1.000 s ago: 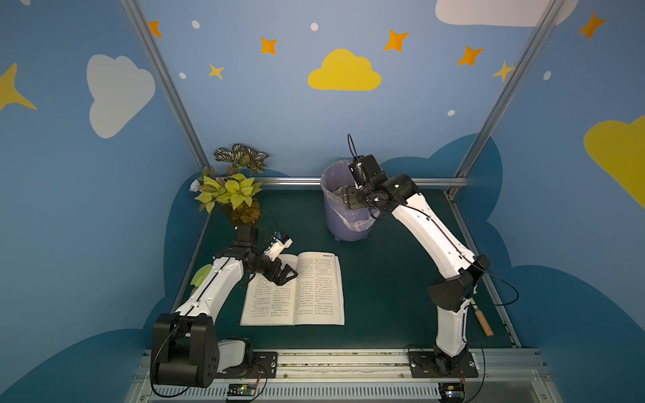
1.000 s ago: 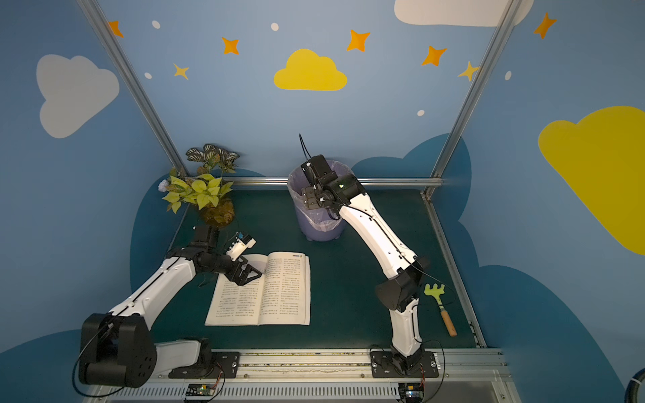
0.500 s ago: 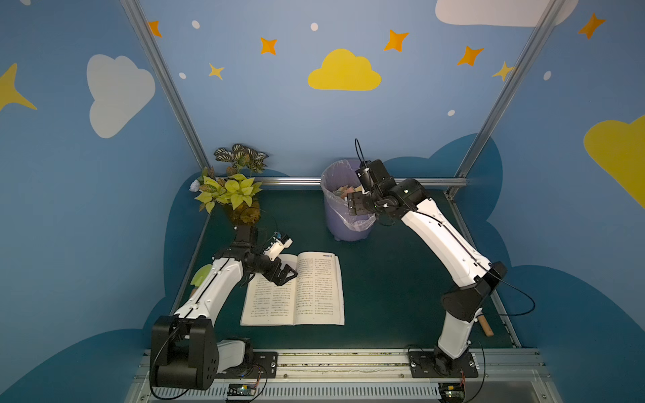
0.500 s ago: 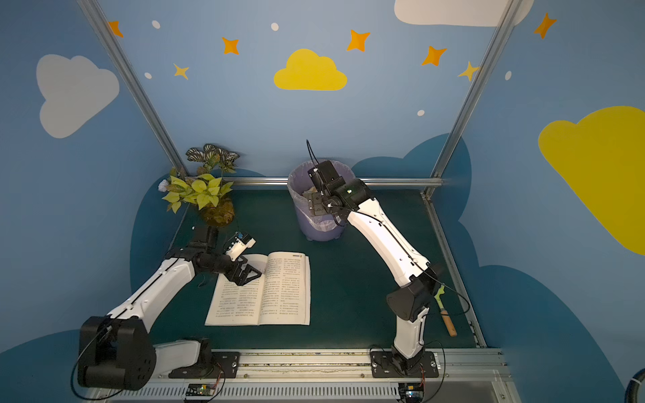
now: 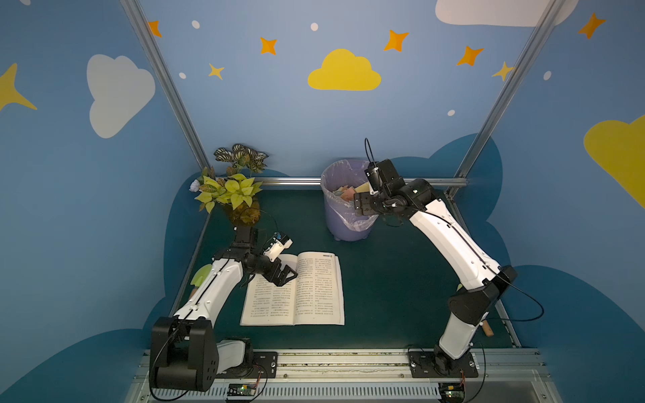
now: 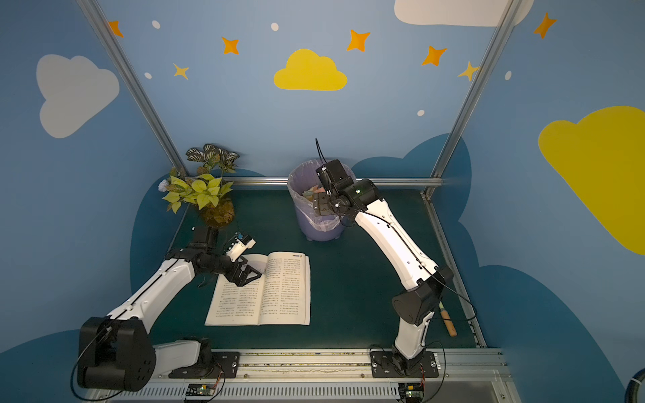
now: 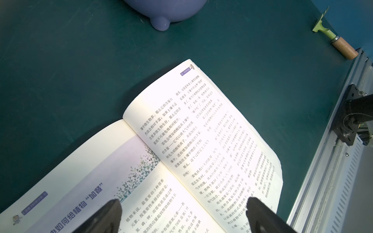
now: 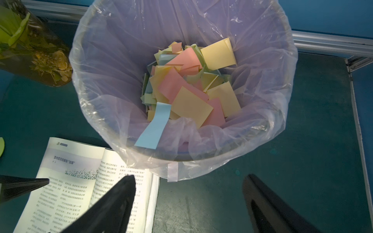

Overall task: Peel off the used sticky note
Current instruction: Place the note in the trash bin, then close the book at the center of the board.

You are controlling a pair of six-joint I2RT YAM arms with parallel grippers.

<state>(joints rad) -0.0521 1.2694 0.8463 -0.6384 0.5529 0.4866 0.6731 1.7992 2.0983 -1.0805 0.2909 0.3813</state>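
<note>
An open book (image 5: 296,289) lies flat on the green mat, and its pages show only print and a leaf drawing (image 7: 201,131). My left gripper (image 5: 288,277) hovers open over the left page, with both fingertips (image 7: 113,207) above the paper and nothing between them. My right gripper (image 5: 361,206) stands open and empty beside the near rim of the purple bin (image 5: 349,223). Inside the bin's clear liner (image 8: 105,70) lie several pink, yellow and green sticky notes. A blue sticky note (image 8: 155,125) rests on the liner's inner slope, apart from my right gripper (image 8: 188,178).
A potted plant (image 5: 234,195) stands at the back left corner. A small garden fork with a wooden handle (image 6: 448,322) lies by the right edge near the right arm's base. A green leaf-shaped thing (image 5: 200,275) lies under the left arm.
The right arm has drawn back to the right, from over the bin's mouth to its near rim, and its jaws have opened a little wider. The left arm has not moved.
</note>
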